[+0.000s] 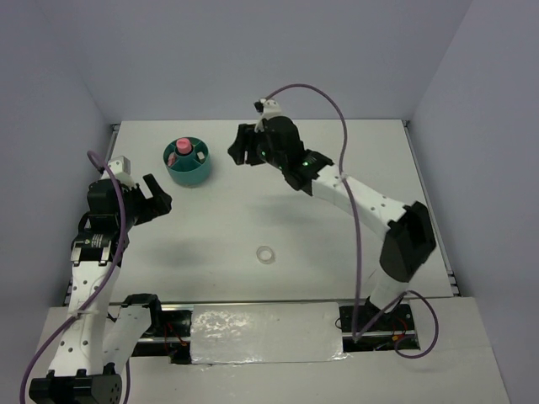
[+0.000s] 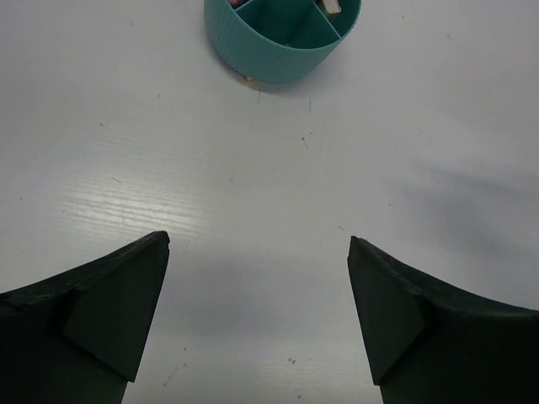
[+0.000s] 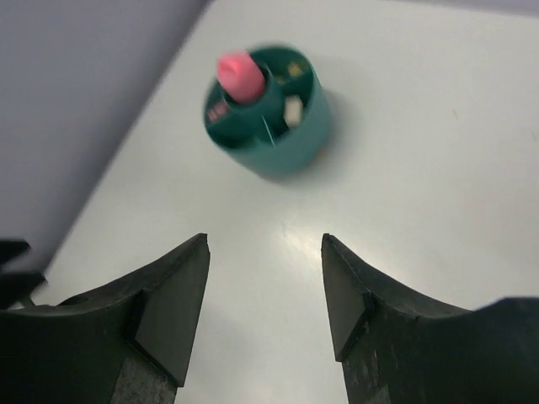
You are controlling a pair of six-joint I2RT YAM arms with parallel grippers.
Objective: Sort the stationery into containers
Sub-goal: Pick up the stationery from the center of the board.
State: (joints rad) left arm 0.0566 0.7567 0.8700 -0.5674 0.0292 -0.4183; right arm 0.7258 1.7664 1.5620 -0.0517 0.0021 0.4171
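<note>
We find the teal organiser [image 1: 189, 175] toward 11 o'clock on the white surface [image 1: 210, 236], with the pink stick [image 1: 180, 147] standing upright in it. The tape ring [image 1: 266, 254] lies alone on the surface, at 5 o'clock from the organiser and well apart. The right gripper [image 1: 242, 153] hovers at the organiser's 3 o'clock, jaws parted and empty. The left gripper [image 1: 158, 199], at its 7 o'clock, is spread wide, holding nothing.
</note>
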